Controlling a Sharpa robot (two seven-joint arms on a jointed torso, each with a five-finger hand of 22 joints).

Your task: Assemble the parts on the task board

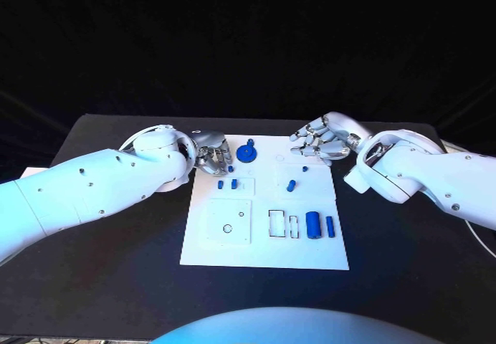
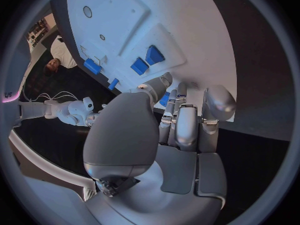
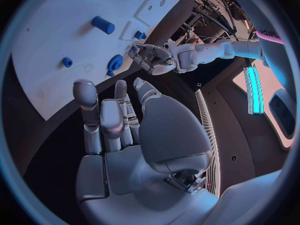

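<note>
The white task board [image 1: 264,244] lies mid-table. My left hand [image 1: 212,154] hovers over its far left corner with fingers curled down; a small blue part [image 2: 164,99] sits on the board by its fingertips. My right hand [image 1: 320,143] hangs over the far right corner, fingers loosely bent, holding nothing. On the board are a round blue knob [image 1: 247,153], two small blue pieces [image 1: 227,184], another small piece [image 1: 292,185], a blue cylinder [image 1: 312,222] and a thin blue bar [image 1: 331,226]. The right wrist view shows the cylinder [image 3: 103,25], the knob [image 3: 115,62] and the left hand [image 3: 153,57].
The board has a square panel with holes [image 1: 227,221] at its near left and an open rectangular slot [image 1: 277,223] beside the cylinder. Black table [image 1: 114,272] surrounds the board on all sides. My two white arms flank the board's far half.
</note>
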